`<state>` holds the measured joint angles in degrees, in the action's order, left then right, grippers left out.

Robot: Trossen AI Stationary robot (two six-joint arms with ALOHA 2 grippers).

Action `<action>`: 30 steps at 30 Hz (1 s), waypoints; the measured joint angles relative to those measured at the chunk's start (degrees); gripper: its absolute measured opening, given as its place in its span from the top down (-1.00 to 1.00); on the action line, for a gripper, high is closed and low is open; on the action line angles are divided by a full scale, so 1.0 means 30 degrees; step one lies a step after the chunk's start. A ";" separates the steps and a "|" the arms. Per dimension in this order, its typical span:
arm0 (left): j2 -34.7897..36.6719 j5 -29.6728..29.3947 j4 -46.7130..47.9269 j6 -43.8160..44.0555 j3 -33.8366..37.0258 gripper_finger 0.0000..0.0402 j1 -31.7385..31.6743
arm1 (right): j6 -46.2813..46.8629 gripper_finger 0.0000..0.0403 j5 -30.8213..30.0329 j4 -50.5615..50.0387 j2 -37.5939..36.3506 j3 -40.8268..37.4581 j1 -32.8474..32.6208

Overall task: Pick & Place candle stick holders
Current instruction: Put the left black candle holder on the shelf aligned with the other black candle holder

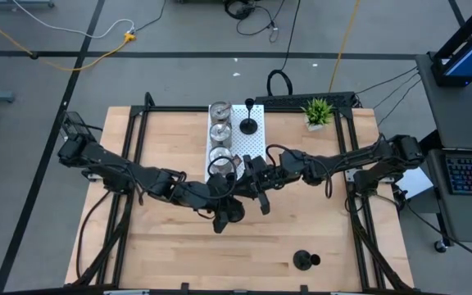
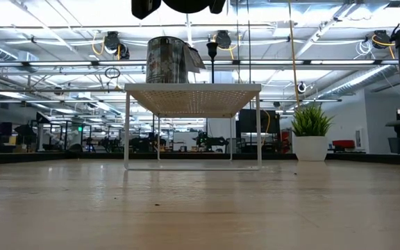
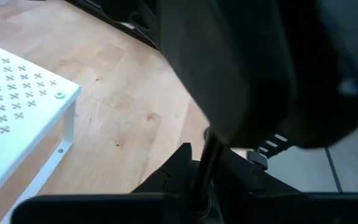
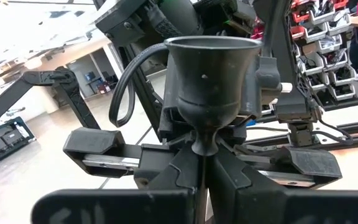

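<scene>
Dark left gripper (image 3: 197,179) sits at the stem of a black candle stick holder (image 4: 210,74), which is held above mid-table beside the white board (image 1: 251,147); whether it grips I cannot tell. The right gripper (image 4: 204,158) is clamped shut on that stem, so a mistimed pull by either arm could wrench the holder loose.

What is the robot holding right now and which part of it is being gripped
A black candle stick holder, mid-handover above the table. The right gripper is shut on its thin stem just under the cup. The left gripper also has the stem between its fingers.
</scene>
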<state>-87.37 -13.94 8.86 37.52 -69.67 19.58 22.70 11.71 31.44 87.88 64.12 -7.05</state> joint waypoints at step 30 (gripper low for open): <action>0.0580 0.3573 0.2224 0.1210 -0.0015 -0.15 0.0121 | 0.0004 0.96 0.0054 -0.1727 -0.0138 -0.0015 0.0110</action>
<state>-85.63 -3.22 15.54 41.15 -69.71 19.94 22.71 11.87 26.26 87.46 64.07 -6.72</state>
